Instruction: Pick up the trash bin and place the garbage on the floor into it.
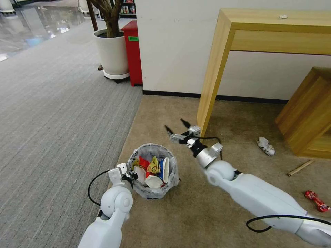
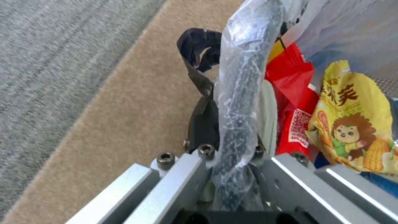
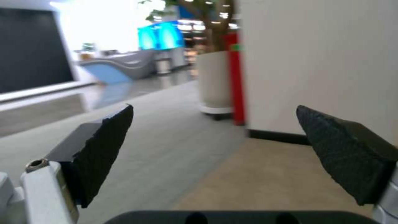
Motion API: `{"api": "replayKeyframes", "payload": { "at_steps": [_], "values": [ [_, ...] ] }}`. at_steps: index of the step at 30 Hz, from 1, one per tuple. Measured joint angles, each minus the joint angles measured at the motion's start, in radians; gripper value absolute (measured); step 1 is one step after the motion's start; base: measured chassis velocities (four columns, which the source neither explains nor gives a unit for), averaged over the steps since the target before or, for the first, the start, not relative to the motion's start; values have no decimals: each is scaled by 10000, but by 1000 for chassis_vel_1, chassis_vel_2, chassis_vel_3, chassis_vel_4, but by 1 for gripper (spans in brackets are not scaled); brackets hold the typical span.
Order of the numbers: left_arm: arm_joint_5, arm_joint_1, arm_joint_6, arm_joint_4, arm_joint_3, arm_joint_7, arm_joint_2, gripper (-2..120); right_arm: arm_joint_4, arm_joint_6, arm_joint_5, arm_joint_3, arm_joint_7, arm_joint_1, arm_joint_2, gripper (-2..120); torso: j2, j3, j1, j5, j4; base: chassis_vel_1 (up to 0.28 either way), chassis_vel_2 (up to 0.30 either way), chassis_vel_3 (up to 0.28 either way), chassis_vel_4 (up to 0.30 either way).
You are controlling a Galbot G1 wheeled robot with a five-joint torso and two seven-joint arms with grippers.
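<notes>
The trash bin (image 1: 153, 171) stands on the beige floor (image 1: 182, 217), lined with a crinkled clear bag and holding red and yellow wrappers and white pieces. My left gripper (image 1: 132, 175) is shut on its near-left rim; in the left wrist view the bag-wrapped rim (image 2: 240, 93) runs between the fingers (image 2: 203, 118). My right gripper (image 1: 176, 129) hovers open and empty beyond the bin, close to the table leg; its pads (image 3: 104, 149) stand wide apart. Garbage lies to the right: a crumpled tissue (image 1: 265, 145), a wooden stick (image 1: 300, 167) and a red wrapper (image 1: 317, 200).
A light wooden table leg (image 1: 212, 75) stands just past my right gripper, with a wooden cabinet (image 1: 307, 113) to the right. A white plant pot (image 1: 112, 53) and a tall red bin (image 1: 133, 51) stand by the wall. Grey striped carpet (image 1: 51, 120) lies to the left.
</notes>
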Motion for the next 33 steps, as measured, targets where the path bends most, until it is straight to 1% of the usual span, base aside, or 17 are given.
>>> {"api": "replayKeyframes", "payload": {
  "at_steps": [3,4,5,6,7,9,10,13,19,21,22,25,26,29,30,33],
  "values": [
    [-60,-14,-32,18,-51,-6,100,0,-76,-299,-522,1127,346,-873,-410,100,0,0,0,0,0,0,0,0,0],
    [-60,-14,-32,18,-51,-6,100,0,-76,-299,-522,1127,346,-873,-410,100,0,0,0,0,0,0,0,0,0],
    [-76,-15,-39,18,-62,-9,122,0,-188,-307,-791,1459,437,-1239,-551,100,0,0,0,0,-5,0,0,0,0],
    [-84,-15,-47,18,-70,-7,125,0,-332,-293,-1083,1749,523,-1618,-649,100,0,0,-1,0,-3,0,0,0,0],
    [-84,-15,-47,18,-70,-7,125,0,-332,-293,-1083,1749,523,-1618,-649,100,0,0,-1,0,-3,0,0,0,0],
    [-88,3,-53,-18,-117,-16,119,0,-648,-209,-1600,2274,567,-2520,-780,100,0,0,0,3,-4,0,0,0,0],
    [-88,3,-53,-18,-117,-16,119,0,-648,-209,-1600,2274,567,-2520,-780,100,0,0,0,3,-4,0,0,0,0],
    [-104,60,-58,-137,-163,-33,110,0,-1147,-49,-2200,2904,575,-3480,-748,100,0,0,0,3,1,0,0,0,0],
    [-136,117,-66,-232,-178,-38,125,0,-1836,82,-2853,3422,485,-4223,-651,100,0,0,0,2,0,0,0,0,0],
    [-143,150,-71,-320,-181,-41,124,0,-2324,54,-3329,3559,535,-4455,-645,100,0,-1,0,1,1,0,0,0,0],
    [-143,150,-71,-320,-181,-41,124,0,-2324,54,-3329,3559,535,-4455,-645,100,0,-1,0,1,1,0,0,0,0],
    [-146,189,-73,-444,-174,-41,82,0,-3136,46,-3753,3520,581,-4551,-569,100,0,-1,0,-1,0,0,0,0,0],
    [-146,189,-73,-444,-174,-41,82,0,-3136,46,-3753,3520,581,-4551,-569,100,0,-1,0,-1,0,0,0,0,0],
    [-143,234,-81,-530,-177,-41,73,0,-3966,219,-4047,3453,477,-4628,-285,100,1,0,0,-1,0,0,0,0,0],
    [-143,234,-81,-530,-177,-41,73,0,-3966,219,-4047,3453,477,-4628,-285,100,1,0,0,-1,0,0,0,0,0],
    [-144,285,-86,-597,-178,-38,92,0,-4493,285,-4316,3431,446,-4631,-19,100,0,0,0,1,0,0,0,0,0]
  ]
}}
